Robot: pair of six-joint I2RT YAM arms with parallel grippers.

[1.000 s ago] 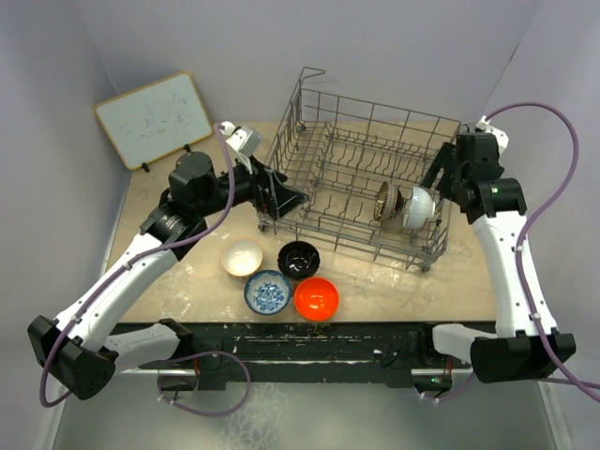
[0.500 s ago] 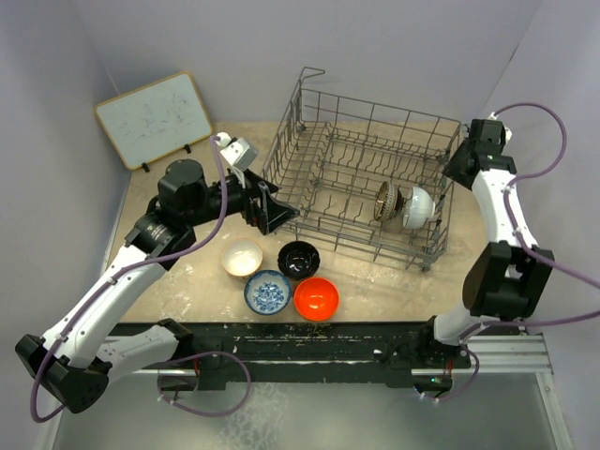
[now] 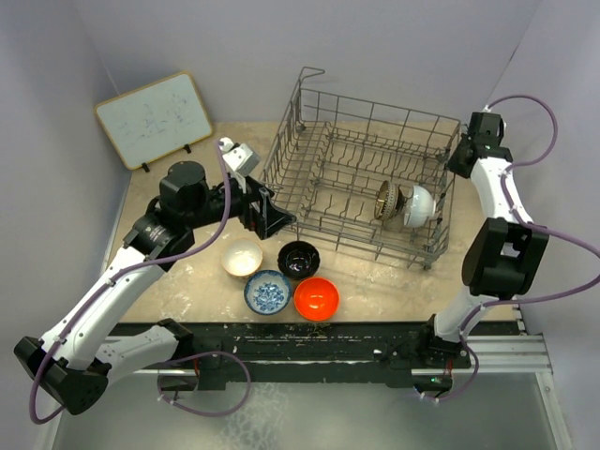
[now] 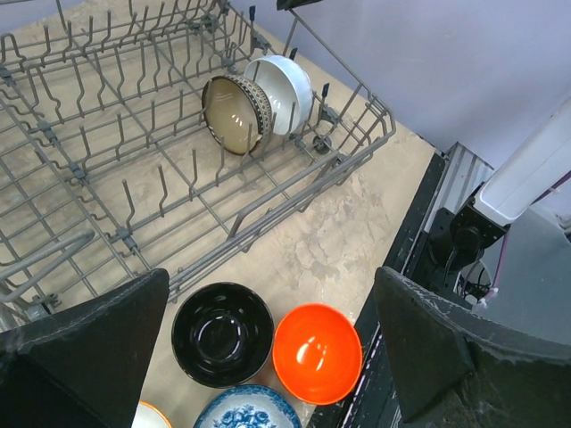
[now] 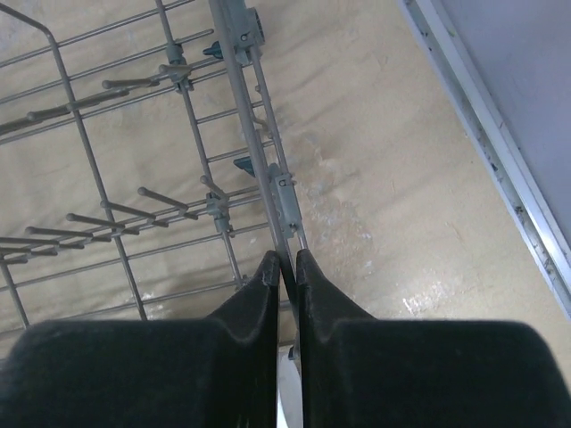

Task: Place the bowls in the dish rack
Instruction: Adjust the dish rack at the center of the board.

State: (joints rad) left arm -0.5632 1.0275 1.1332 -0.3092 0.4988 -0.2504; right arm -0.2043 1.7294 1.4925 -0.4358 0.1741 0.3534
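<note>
The grey wire dish rack (image 3: 375,110) stands at the back of the table. A brown-rimmed bowl (image 3: 384,201) and a white bowl (image 3: 418,206) stand on edge between its tines. In front of the rack, on the tabletop, sit the cream bowl (image 3: 242,258), black bowl (image 3: 299,260), blue-patterned bowl (image 3: 267,292) and orange bowl (image 3: 316,299). My left gripper (image 3: 272,211) hangs open at the rack's near left corner, above the black bowl (image 4: 221,334) and orange bowl (image 4: 317,352). My right gripper (image 5: 285,259) is shut on the rim wire (image 5: 241,53) at the rack's right side.
A white board (image 3: 155,118) leans at the back left. The table's front edge runs just below the blue and orange bowls. The right wall is close behind the right arm (image 3: 497,253).
The right gripper left the white bowl, came down to the rack's right rim and closed on the wire. The left gripper drew back a little to the left, staying open.
</note>
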